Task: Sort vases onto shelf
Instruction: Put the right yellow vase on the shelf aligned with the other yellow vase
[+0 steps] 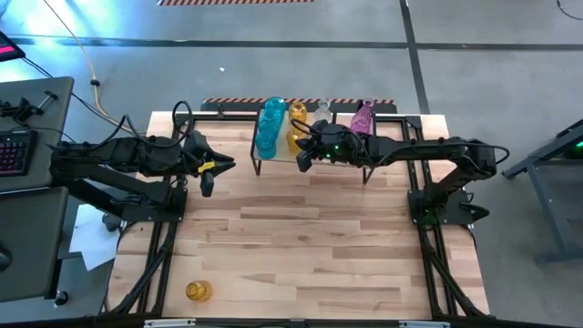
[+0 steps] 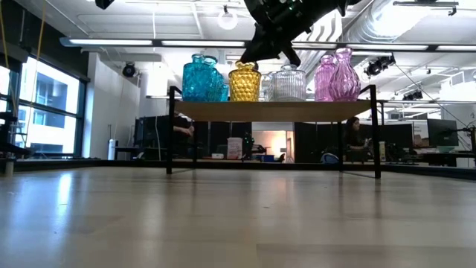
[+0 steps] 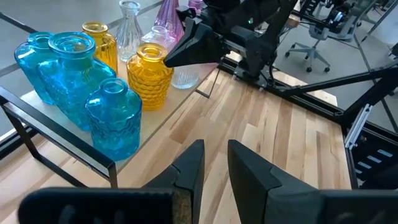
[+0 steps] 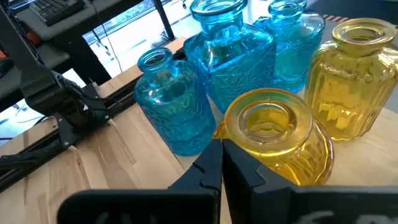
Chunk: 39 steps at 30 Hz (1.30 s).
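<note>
The shelf (image 2: 275, 110) stands at the table's far middle. On its board stand teal vases (image 3: 71, 74), a round yellow vase (image 4: 273, 134), a taller yellow one (image 4: 348, 81), a clear one (image 2: 286, 82) and pink ones (image 2: 335, 76). My right gripper (image 4: 221, 149) is shut, slanting down over the shelf's near edge, its tips at the round yellow vase's upper side. My left gripper (image 3: 216, 162) hangs above the table left of the shelf, open by a narrow gap with nothing in it. One more yellow vase (image 1: 198, 291) stands on the table near the front left corner. My right gripper's shut fingertips (image 3: 169, 59) stand at the round yellow vase's rim (image 3: 155, 53), coming from the table's right side and slanting down. Whether they touch the glass I cannot tell. The vase stands upright on the shelf board.
The black frames of both arms (image 1: 155, 210) run along the table's left and right edges. A keyboard and desk (image 1: 18, 146) sit off the table's left side. The wooden tabletop (image 1: 301, 237) stretches bare but for the one yellow vase between the shelf and the front edge.
</note>
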Tool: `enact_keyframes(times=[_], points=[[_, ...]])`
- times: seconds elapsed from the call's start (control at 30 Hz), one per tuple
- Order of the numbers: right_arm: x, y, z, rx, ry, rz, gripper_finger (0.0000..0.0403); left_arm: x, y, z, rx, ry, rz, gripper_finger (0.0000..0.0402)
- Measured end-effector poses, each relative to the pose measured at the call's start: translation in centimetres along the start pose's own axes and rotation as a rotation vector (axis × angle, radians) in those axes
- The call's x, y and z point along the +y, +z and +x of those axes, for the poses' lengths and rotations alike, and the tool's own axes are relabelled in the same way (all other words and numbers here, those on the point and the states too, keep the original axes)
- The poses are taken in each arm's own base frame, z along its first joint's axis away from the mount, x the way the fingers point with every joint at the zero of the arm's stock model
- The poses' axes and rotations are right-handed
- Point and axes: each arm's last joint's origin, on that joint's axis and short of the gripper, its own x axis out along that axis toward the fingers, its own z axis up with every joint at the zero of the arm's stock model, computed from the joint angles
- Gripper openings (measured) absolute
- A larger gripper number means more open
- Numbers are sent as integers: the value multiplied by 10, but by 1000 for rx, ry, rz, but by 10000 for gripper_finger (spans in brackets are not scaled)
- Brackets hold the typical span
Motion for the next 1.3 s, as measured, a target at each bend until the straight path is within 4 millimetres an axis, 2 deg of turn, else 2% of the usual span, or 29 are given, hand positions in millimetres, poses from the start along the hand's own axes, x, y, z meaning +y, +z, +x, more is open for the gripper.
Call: enact_keyframes(times=[0.63,1.03,1.3], points=[[-12,6,4,13,26,4,0,0,0,0,-5,2,-2,62],[4,-1,-1,34,80,22,0,-1,3,0,-27,-8,-11,62],[-1,1,-20,84,29,33,0,-1,3,0,-27,-9,-3,62]])
